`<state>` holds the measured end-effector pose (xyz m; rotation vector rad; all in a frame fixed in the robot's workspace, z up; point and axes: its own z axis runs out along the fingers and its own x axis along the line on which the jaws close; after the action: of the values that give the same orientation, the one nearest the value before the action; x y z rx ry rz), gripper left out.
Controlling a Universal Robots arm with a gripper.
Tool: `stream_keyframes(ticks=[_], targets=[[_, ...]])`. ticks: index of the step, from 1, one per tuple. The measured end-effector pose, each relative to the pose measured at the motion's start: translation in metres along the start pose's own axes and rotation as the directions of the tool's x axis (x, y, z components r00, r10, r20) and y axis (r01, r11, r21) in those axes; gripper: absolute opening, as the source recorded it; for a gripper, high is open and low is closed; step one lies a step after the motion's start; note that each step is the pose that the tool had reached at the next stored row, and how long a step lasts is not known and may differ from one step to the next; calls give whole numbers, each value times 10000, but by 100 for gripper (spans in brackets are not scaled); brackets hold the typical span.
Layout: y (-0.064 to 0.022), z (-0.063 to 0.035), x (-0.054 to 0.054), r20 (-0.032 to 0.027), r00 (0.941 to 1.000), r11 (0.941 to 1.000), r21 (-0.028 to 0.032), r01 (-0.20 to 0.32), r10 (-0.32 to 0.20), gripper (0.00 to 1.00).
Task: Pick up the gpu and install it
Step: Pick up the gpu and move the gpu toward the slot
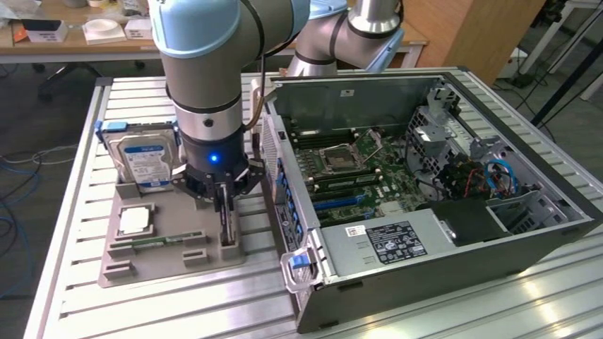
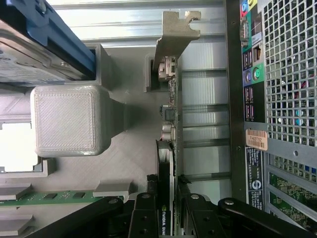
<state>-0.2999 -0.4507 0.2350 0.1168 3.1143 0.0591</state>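
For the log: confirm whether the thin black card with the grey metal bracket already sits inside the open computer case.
No, the card stands upright in the grey tray.

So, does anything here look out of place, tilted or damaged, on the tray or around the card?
Nothing stands out. The gpu stands upright on its edge in the grey tray, with the gripper closed on it. The hard drive stands in its holder and the computer case lies open beside the tray.
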Motion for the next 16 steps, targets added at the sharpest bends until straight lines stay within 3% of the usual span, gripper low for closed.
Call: stream_keyframes(ticks=[6, 16], targets=[[2, -38, -1, 0, 10000, 10000, 0, -1, 1, 26], [14, -369, -8, 1, 10000, 10000, 0, 0, 0, 26]])
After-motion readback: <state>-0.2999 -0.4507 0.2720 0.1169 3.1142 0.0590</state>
